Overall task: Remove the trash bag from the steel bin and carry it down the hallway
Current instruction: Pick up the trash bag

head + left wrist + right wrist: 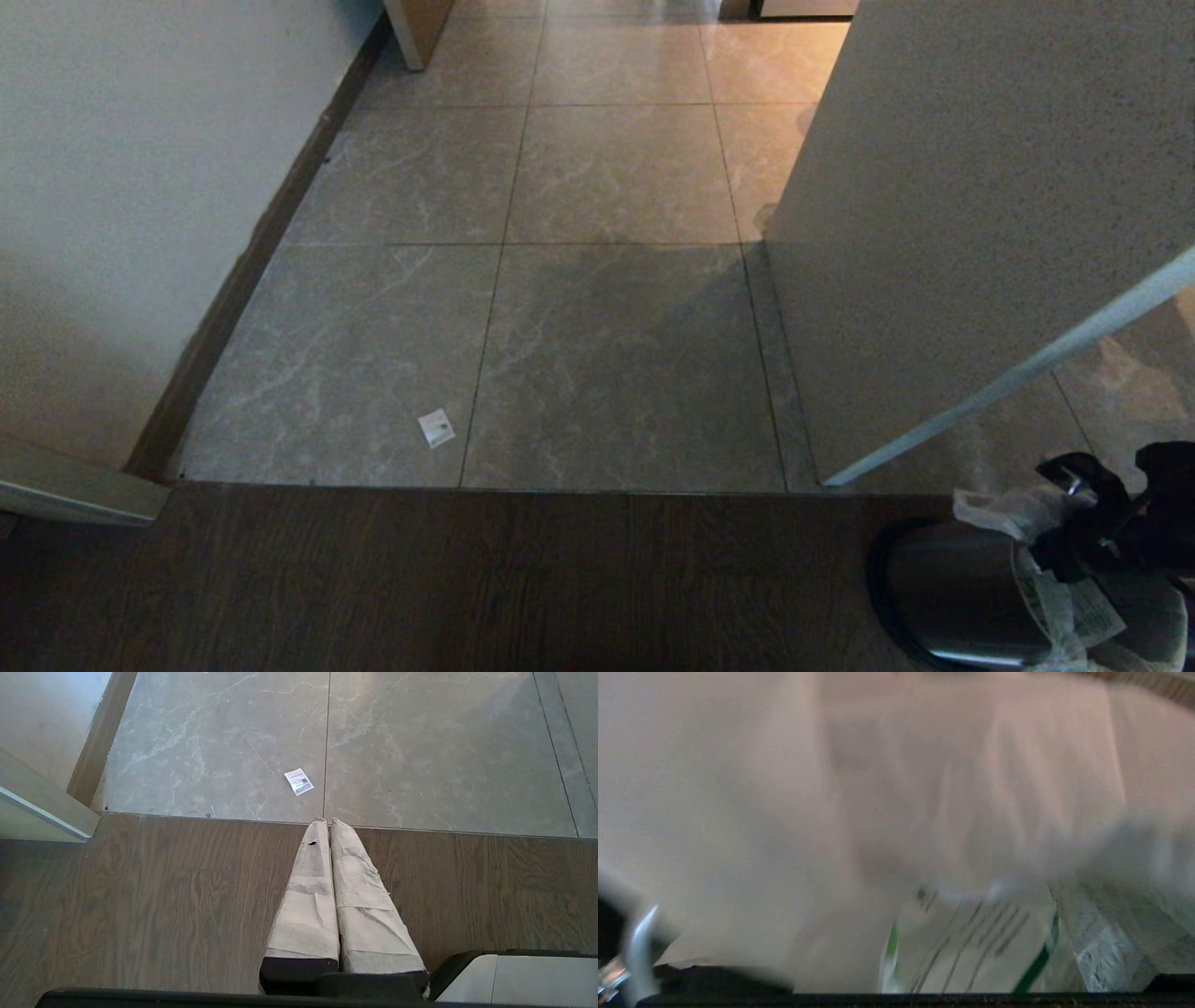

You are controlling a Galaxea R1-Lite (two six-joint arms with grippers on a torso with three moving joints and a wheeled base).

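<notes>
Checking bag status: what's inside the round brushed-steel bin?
The thin white green-printed plastic bag spills over the steel bin rim, under the right gripper. Contents are hidden.

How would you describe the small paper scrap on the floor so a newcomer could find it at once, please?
Start at the seam where the dark brown wood-grain floor meets the grey marbled tiles. Just beyond it, on the left tile beside the grout line, lies a small white square paper scrap with printing, the only loose item on the tiles.

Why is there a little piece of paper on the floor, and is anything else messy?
A small white paper scrap lies alone on the grey tiled floor, like dropped litter. By the steel bin, the trash bag hangs crumpled over the side near the right gripper.
</notes>
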